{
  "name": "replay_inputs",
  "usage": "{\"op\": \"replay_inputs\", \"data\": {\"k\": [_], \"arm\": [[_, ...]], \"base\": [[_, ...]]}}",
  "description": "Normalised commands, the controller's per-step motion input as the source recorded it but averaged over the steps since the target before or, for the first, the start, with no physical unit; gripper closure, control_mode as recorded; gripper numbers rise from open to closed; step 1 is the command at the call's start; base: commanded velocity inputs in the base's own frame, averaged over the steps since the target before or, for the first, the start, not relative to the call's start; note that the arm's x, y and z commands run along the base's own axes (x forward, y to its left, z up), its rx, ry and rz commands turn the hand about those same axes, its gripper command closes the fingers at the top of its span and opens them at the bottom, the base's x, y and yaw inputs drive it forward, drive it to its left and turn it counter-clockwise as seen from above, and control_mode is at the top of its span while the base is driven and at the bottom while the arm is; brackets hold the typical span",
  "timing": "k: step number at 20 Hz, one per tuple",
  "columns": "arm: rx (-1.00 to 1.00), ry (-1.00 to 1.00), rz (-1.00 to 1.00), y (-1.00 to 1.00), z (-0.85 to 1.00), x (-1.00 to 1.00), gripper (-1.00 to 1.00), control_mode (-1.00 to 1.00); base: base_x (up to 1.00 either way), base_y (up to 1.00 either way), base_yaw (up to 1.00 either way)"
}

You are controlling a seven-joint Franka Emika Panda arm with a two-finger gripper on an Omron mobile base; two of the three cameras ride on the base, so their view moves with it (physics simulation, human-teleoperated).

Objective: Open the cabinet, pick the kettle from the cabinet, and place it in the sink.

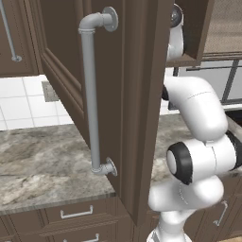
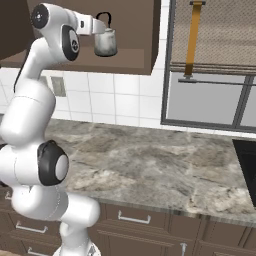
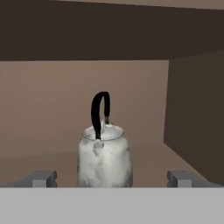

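Observation:
The cabinet stands open, its dark brown door (image 1: 134,94) swung out toward me with the long grey pipe handle (image 1: 90,94) on it. Inside, on the shelf, a small white-grey kettle (image 3: 105,159) with a thin black arched handle stands upright. My gripper (image 3: 111,178) is open and level with the kettle, one fingertip to each side and just short of it, touching nothing. From the right base view the hand reaches into the cabinet (image 2: 135,30) beside the kettle (image 2: 106,44). The sink (image 2: 248,162) is a black strip at the right edge of the counter.
A marbled grey counter (image 2: 150,160) runs under the cabinet, with brown drawer fronts (image 1: 75,213) below it. A window with a lowered blind (image 2: 215,35) is to the right. The open door hangs over the counter's left part, close to my arm.

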Motion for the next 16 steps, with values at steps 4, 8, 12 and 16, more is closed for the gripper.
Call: {"op": "replay_inputs", "data": {"k": [4, 8, 12, 16], "arm": [[0.00, 0.00, 0.00, -0.02, 0.02, 0.31, -1.00, -1.00], [0.00, 0.00, 0.00, 0.00, 0.00, 0.23, -1.00, -1.00], [0.01, 0.00, 0.00, 0.00, 0.00, 0.25, -1.00, -1.00], [0.01, 0.00, 0.00, 0.00, 0.00, 0.27, -1.00, -1.00]], "base": [[0.00, 0.00, 0.00], [0.00, 0.00, 0.00], [0.00, 0.00, 0.00], [0.00, 0.00, 0.00]]}}
